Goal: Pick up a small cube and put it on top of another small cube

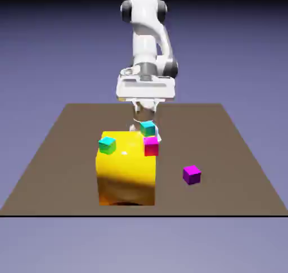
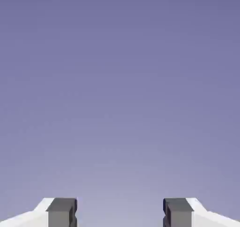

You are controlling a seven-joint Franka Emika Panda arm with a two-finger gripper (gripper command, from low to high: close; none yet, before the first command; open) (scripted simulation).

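Standing released and empty, the gripper faced only backdrop. The small cube lay on the tabletop, well apart, toward the exterior view's right. Descending near the yellow block risked dislodging the cyan-green cube.

White arm, dark joints, grey fingertips.

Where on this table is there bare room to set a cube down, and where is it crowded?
Bare table lies on the exterior view's left of the yellow block, and on the right beyond the small cube. It is crowded around the block's top: two cyan-green cubes, the pink cube and the gripper.
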